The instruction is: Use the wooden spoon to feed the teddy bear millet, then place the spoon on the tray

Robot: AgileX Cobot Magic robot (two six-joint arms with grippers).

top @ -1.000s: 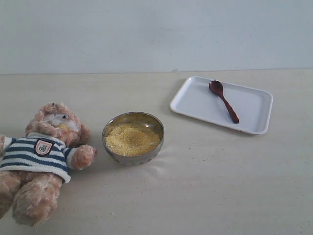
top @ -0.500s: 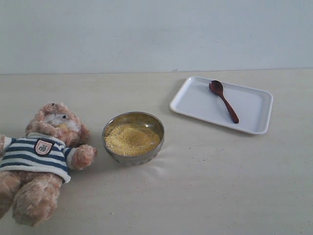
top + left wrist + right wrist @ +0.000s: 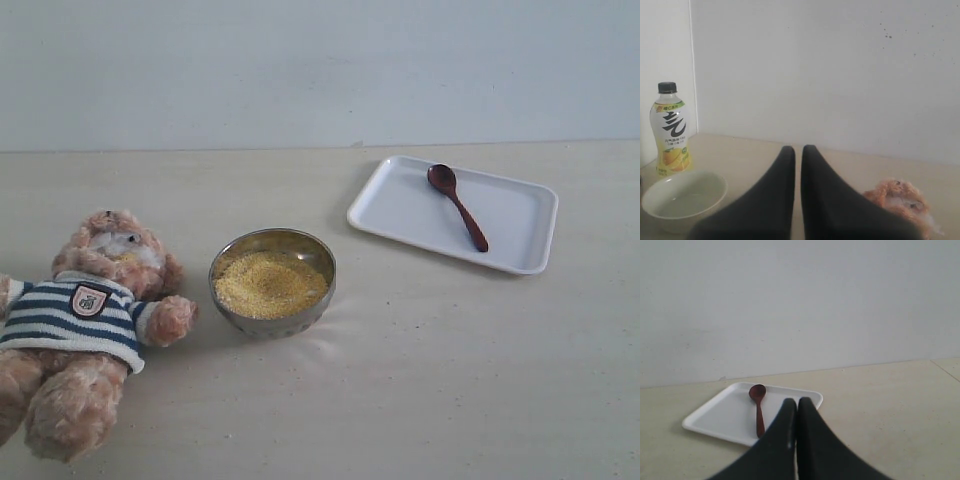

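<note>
The wooden spoon (image 3: 457, 205) lies on the tray (image 3: 400, 212) near the table's far edge. The left gripper (image 3: 798, 150) and right gripper (image 3: 796, 401) are closed, empty.

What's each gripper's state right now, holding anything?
Left gripper: closed, holding nothing.
Right gripper: closed, holding nothing; the wooden spoon lies on the tray.

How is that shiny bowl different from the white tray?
The bowl is round, deep and silvery metal; the tray is rectangular, shallow and white. The bowl holds yellow millet; the tray holds only the wooden spoon. The bowl sits beside the teddy bear; the tray lies farther back on the right. Both rest flat on the pale table.
</note>
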